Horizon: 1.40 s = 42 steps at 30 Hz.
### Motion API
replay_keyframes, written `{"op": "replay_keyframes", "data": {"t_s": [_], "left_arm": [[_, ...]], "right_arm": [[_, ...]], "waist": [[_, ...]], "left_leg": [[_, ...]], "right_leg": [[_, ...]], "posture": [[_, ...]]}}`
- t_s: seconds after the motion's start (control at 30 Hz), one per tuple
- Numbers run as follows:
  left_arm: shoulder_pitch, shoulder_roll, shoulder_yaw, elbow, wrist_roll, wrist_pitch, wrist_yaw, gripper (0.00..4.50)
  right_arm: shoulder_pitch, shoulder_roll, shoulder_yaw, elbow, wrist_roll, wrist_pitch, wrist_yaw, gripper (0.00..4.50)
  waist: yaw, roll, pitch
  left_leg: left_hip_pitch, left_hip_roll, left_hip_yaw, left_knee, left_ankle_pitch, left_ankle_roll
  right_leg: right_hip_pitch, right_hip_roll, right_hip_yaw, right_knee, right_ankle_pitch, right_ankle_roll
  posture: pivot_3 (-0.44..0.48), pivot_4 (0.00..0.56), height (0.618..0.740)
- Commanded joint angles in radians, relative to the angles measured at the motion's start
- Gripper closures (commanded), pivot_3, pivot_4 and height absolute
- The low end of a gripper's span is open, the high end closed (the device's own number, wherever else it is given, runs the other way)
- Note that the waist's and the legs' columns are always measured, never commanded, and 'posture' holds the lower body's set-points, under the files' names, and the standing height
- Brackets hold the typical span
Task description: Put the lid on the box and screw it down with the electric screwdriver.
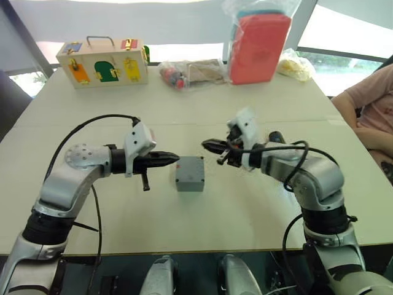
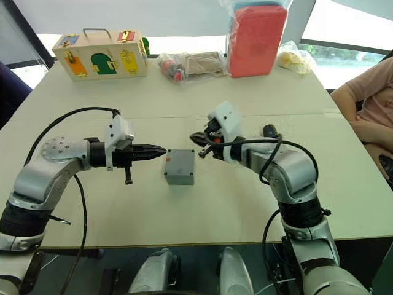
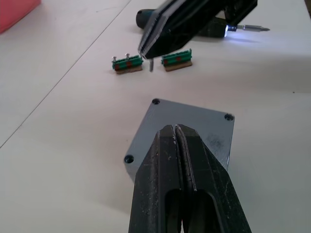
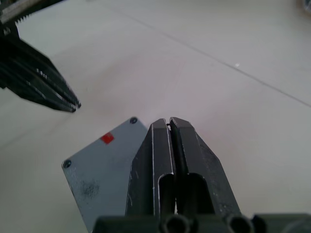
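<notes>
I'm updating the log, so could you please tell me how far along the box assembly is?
Done: the lid sits flat on the box. In hand: the right gripper, shut, seems to pinch a small screw; the left gripper hovers shut beside the box. Left: the electric screwdriver lies ungripped on the table, tip lit, so driving remains; whether the corner holes hold screws I cannot tell.
</notes>
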Motion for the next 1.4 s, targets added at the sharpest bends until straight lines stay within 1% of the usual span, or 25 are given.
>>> {"op": "replay_keyframes", "data": {"t_s": [0.03,0.43,1.23,1.33,1.4], "left_arm": [[0.003,0.006,0.028,-0.023,0.003,-0.018,0.016,4.5],[0.02,0.001,0.023,-0.048,-0.001,-0.011,0.042,4.5],[0.026,-0.004,0.013,-0.056,-0.002,-0.011,0.048,4.5],[0.031,-0.003,0.013,-0.061,-0.002,-0.009,0.049,4.5],[0.034,-0.003,0.013,-0.063,-0.003,-0.008,0.048,4.5]], "right_arm": [[-0.01,0.003,0.009,0.008,-0.013,-0.036,0.008,4.48],[-0.013,0.005,0.045,0.06,-0.039,-0.066,0.028,4.48],[0.002,0.006,0.08,0.122,-0.086,-0.096,0.062,4.48],[0.002,0.005,0.074,0.107,-0.073,-0.085,0.072,3.76],[-0.003,0.002,0.066,0.09,-0.067,-0.075,0.074,2.94]], "waist": [[-0.001,0.0,0.0],[-0.004,0.0,0.0],[-0.005,0.0,0.0],[-0.005,0.0,0.0],[-0.005,0.0,0.0]], "left_leg": [[0.0,0.0,0.0,0.001,0.0,0.0],[0.0,0.001,0.0,0.0,0.0,0.0],[0.0,0.001,0.0,0.0,0.0,0.0],[0.0,0.001,0.0,0.0,0.0,0.0],[0.0,0.001,0.0,0.0,0.0,0.0]], "right_leg": [[0.0,0.0,0.0,0.0,0.0,0.0],[-0.001,0.002,0.0,0.0,0.0,0.0],[-0.001,0.002,0.0,0.0,0.0,0.0],[-0.001,0.002,0.0,0.0,0.0,0.0],[-0.001,0.002,0.0,0.0,0.0,0.0]], "posture": [[0.0,0.15,0.73],[0.0,0.15,0.73],[0.0,0.15,0.73],[0.0,0.15,0.73],[0.0,0.15,0.73]]}}
